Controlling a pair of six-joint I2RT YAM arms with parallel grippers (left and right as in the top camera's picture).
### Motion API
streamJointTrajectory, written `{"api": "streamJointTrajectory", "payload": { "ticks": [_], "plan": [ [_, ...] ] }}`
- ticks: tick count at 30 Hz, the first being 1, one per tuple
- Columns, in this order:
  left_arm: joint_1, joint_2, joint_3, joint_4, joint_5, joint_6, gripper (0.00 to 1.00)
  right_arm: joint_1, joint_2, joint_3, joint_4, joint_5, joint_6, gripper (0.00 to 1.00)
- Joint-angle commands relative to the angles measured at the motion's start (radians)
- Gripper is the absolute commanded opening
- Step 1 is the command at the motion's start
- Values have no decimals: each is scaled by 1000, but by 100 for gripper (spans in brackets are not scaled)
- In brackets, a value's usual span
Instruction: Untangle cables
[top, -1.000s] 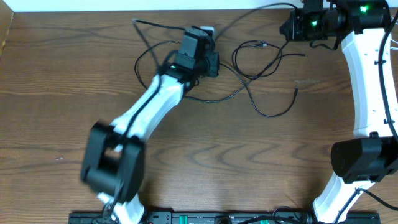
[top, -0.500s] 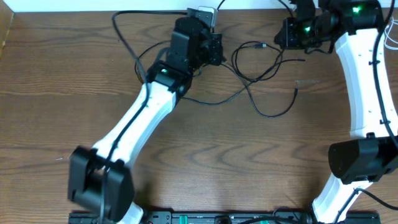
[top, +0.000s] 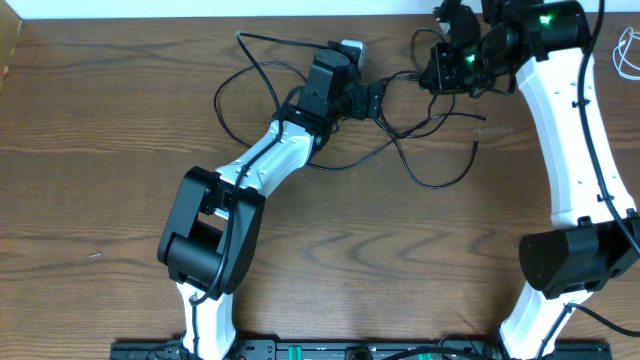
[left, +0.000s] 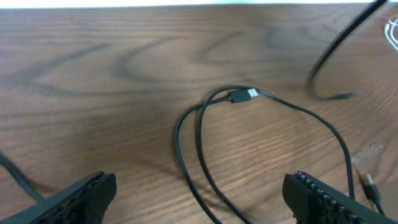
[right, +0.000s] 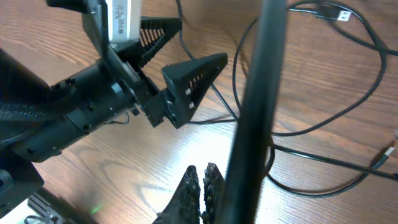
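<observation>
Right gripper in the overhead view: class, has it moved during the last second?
Yes. The right gripper has shifted left along the table's far edge, closing on the left gripper.

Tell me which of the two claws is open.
The left claw: it stands spread wide apart above the table, whereas the right claw is pressed fully shut.

Dark wood-grain table (top: 90, 200), white strip (top: 200, 8) beyond
</observation>
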Motion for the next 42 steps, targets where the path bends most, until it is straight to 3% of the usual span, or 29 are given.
{"api": "streamJointTrajectory", "payload": {
  "ticks": [1, 8, 15, 23, 34, 41, 42],
  "plan": [
    [-2, 1, 10, -77, -1, 14, 93, 11, 10, 6, 8, 17, 1, 1],
    [-16, 1, 10, -316, 112, 35, 92, -23, 10, 6, 34, 35, 2, 1],
    [-71, 1, 10, -315, 137, 78, 92, -36, 10, 6, 39, 42, 1, 1],
    [-113, 32, 10, -300, 40, 139, 92, -36, 10, 6, 39, 42, 1, 1],
    [-129, 97, 10, -272, 40, 143, 88, -53, 10, 6, 40, 42, 1, 1],
    [-135, 158, 10, -248, 39, 142, 72, -73, 10, 6, 44, 3, -25, 1],
    [-135, 163, 10, -243, 39, 142, 65, -77, 10, 6, 43, -13, -36, 1]
  ]
}}
